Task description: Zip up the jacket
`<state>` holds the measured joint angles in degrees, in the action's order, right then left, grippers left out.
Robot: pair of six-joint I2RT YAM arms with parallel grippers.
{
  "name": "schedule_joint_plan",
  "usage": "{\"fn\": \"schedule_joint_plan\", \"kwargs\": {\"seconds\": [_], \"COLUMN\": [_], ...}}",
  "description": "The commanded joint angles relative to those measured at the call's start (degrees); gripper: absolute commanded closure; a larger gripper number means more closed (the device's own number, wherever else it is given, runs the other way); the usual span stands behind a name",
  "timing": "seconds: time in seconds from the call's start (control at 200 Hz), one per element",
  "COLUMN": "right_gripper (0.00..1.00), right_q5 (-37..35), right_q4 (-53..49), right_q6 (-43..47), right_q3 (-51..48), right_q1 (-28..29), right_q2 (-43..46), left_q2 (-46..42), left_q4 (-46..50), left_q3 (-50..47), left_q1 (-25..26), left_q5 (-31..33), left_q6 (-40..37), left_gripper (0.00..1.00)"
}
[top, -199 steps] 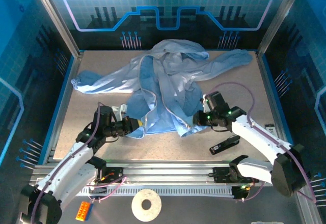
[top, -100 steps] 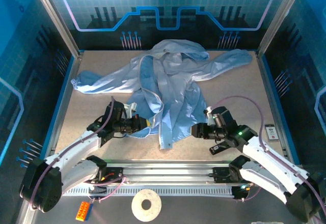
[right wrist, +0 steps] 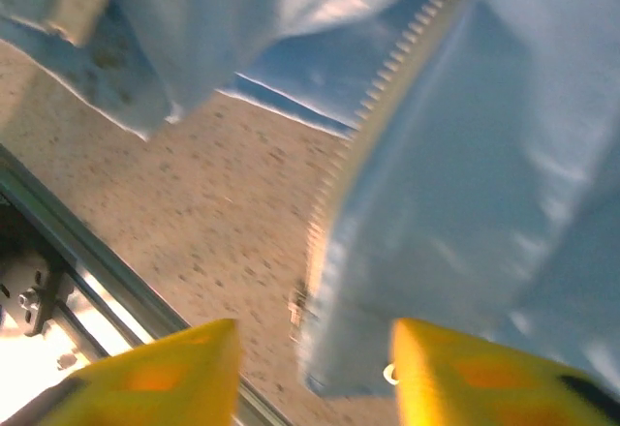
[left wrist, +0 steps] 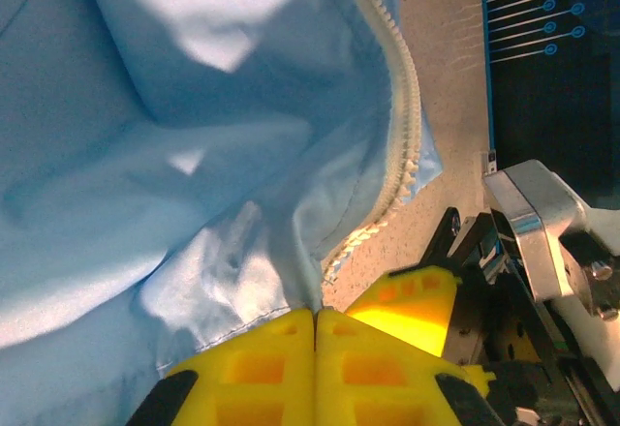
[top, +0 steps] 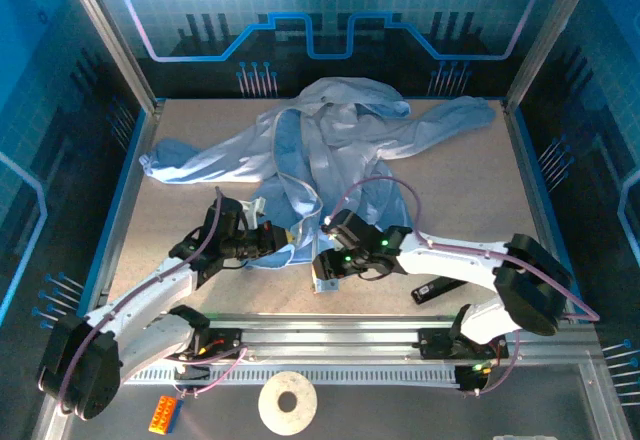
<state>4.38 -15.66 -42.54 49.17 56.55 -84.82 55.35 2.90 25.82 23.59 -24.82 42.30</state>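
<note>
Right fingers (right wrist: 165, 373) swung left since earlier frame, now spread, straddling bottom end of zipper strip (right wrist: 387, 126) for your grab. Left fingers (left wrist: 262, 368) clenched on jacket (top: 340, 150) hem, anchoring it; jacket rumpled, unzipped, on table (top: 460, 200).

The right gripper (right wrist: 312, 349) is seen from behind, its two yellow fingers (right wrist: 160, 373) held apart at the bottom edge. The upper and right parts are taken up by the light blue jacket (right wrist: 504, 155), somewhat blurred. A pale, toothed zipper strip (right wrist: 387, 87) is seen running diagonally from the top right down toward the gap between the fingers, where the lower corner of the fabric hangs. The speckled table (right wrist: 194, 194) is exposed on the left, and a metal rail (right wrist: 48, 252) is visible at the lower left.
</note>
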Motion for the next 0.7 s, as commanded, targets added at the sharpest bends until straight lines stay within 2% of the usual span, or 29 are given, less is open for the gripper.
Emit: {"fn": "schedule_joint_plan", "kwargs": {"seconds": [0.0, 0.09, 0.29, 0.535, 0.695], "right_gripper": [0.72, 0.73, 0.58, 0.57, 0.57], "right_q5": [-3.86, -5.76, -10.97, -16.44, -19.53], "right_q4": [-4.23, -7.99, -14.08, -19.27, -19.81], "right_q6": [0.19, -0.53, -3.56, -5.4, -6.35], "right_q3": [5.0, 7.96, 12.52, 17.64, 15.92], "right_q1": [2.24, 3.76, 7.46, 10.95, 11.74], "right_q2": [-4.13, -7.3, -12.4, -17.0, -14.75], "left_q2": [-2.34, -4.26, -10.31, -16.49, -15.23], "left_q4": [2.05, 3.71, 8.75, 12.27, 12.48], "left_q3": [-1.76, -2.17, -3.3, -5.68, -6.1], "left_q1": [0.41, 0.33, 0.39, 0.35, 0.31], "left_q5": [1.87, 2.38, 3.55, 4.95, 4.62], "left_q6": [-0.1, -0.19, -0.35, -0.38, -0.51], "left_gripper": [1.0, 1.0, 1.0, 1.0, 1.0]}}
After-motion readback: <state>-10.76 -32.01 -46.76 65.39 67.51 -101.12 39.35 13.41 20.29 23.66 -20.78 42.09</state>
